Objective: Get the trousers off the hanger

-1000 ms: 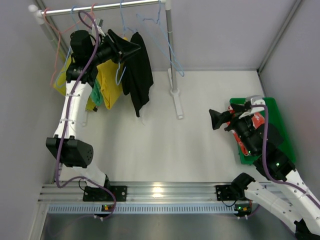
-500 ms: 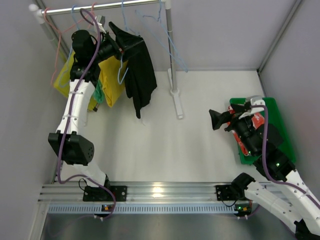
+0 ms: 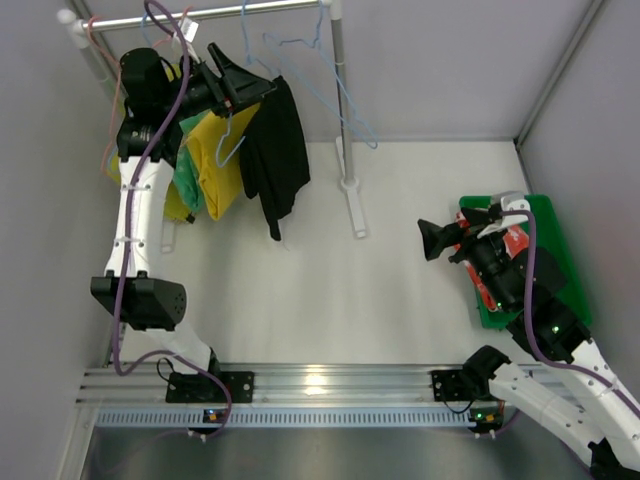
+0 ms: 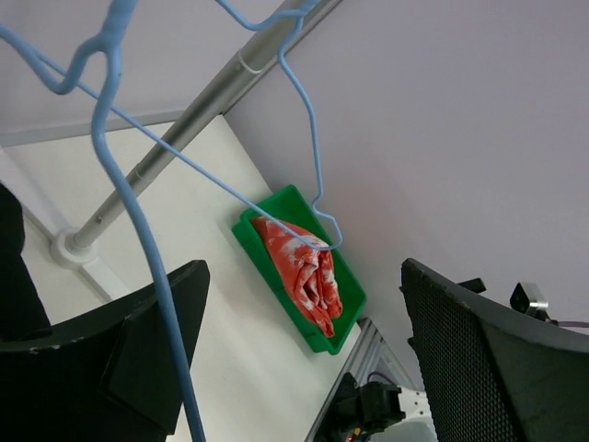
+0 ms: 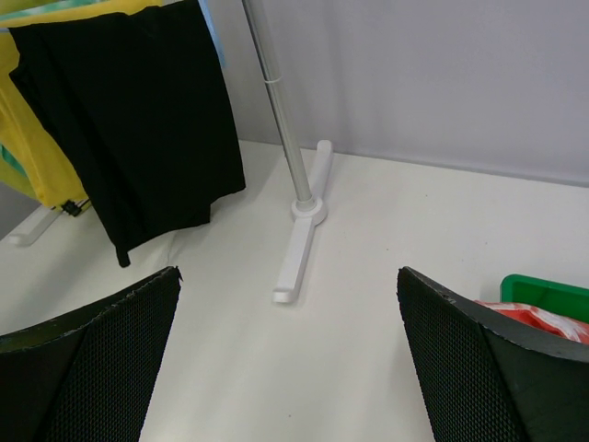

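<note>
Top external view puts you roughly halfway. The red-orange, white-patterned folded cloth trousers (image 4: 304,276) already lie in the green plastic bin (image 3: 548,225) at the right, off any hanger. What remains is the plain black cloth trousers (image 3: 275,150), draped over a pale blue wire hanger (image 4: 138,221) on the silver metal rail (image 3: 220,11) at the far left, just beside the yellow pairs (image 3: 215,165). Your left gripper (image 3: 245,78) is up at that hanger's top, jaws spread wide, the wire passing one finger, nothing clamped. Your right gripper (image 3: 428,240) hovers near the bin, wide open and empty.
</note>
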Controlling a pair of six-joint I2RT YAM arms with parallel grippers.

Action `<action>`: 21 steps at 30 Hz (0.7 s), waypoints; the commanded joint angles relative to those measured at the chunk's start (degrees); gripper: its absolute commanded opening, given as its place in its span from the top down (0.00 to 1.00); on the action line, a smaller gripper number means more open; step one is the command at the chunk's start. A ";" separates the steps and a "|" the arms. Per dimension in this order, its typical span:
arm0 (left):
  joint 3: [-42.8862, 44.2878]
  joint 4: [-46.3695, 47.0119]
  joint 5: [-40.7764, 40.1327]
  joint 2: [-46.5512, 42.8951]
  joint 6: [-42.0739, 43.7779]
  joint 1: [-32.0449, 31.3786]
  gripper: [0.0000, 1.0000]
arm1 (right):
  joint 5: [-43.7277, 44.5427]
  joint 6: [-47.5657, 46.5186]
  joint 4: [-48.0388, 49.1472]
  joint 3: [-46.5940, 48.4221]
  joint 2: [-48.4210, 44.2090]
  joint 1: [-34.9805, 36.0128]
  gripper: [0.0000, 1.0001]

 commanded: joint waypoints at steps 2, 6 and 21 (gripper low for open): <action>3.20 -3.53 4.85 0.55 5.51 1.93 0.10 | -0.78 -0.70 -0.37 0.37 -0.18 -0.67 0.01; 4.36 -4.16 7.92 2.75 3.16 1.93 0.18 | -0.96 -0.70 -0.28 0.46 0.17 -0.76 0.01; -6.64 30.21 19.00 4.33 -28.49 1.93 0.35 | -1.57 -0.35 -0.37 0.29 0.70 -0.67 0.00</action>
